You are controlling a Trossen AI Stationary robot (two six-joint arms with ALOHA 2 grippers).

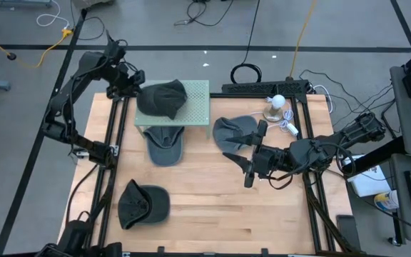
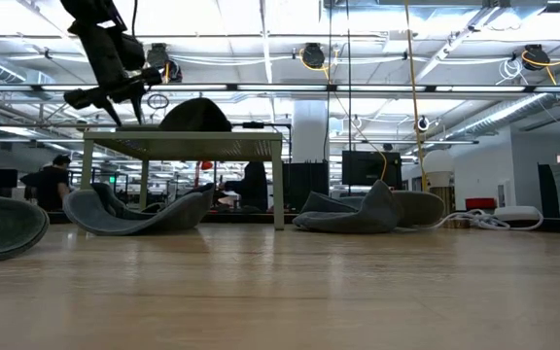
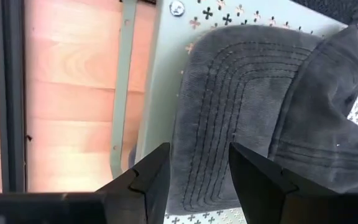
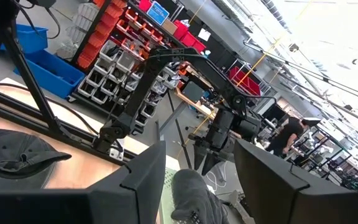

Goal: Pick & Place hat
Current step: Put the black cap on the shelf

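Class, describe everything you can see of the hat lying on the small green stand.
The hat is a dark grey cloth cap, crumpled, with rows of curved stitching across its brim. It lies on top of the pale green perforated stand at the table's far side, toward the stand's left half, resting on the stand only. The left pincer is beside it with its fingers apart, not gripping it.
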